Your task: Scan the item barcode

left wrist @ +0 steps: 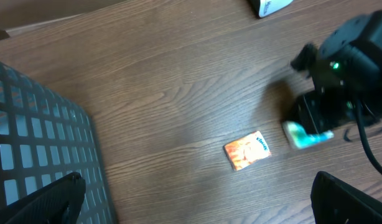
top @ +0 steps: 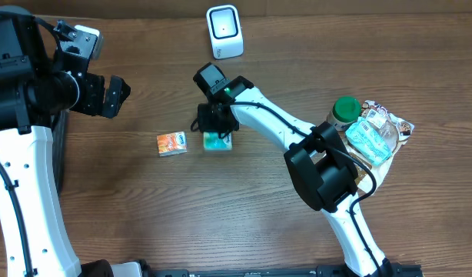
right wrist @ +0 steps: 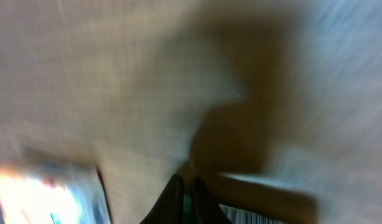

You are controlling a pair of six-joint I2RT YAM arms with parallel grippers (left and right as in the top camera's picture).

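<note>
A small teal packet (top: 217, 141) lies on the wooden table; it also shows in the left wrist view (left wrist: 306, 135). My right gripper (top: 214, 127) is down on it. In the blurred right wrist view its fingers (right wrist: 186, 193) are shut with a thin teal sliver pinched between them, and barcode stripes (right wrist: 253, 215) show just below. An orange packet (top: 171, 143) (left wrist: 247, 150) lies just left of the teal one. The white scanner (top: 224, 31) stands at the back. My left gripper (top: 107, 94) (left wrist: 200, 205) hovers wide open and empty at the far left.
A green-lidded jar (top: 344, 110) and a bag of wrapped snacks (top: 378, 135) sit at the right, beside the right arm's elbow. A grey mesh basket (left wrist: 35, 143) stands at the table's left side, under my left gripper.
</note>
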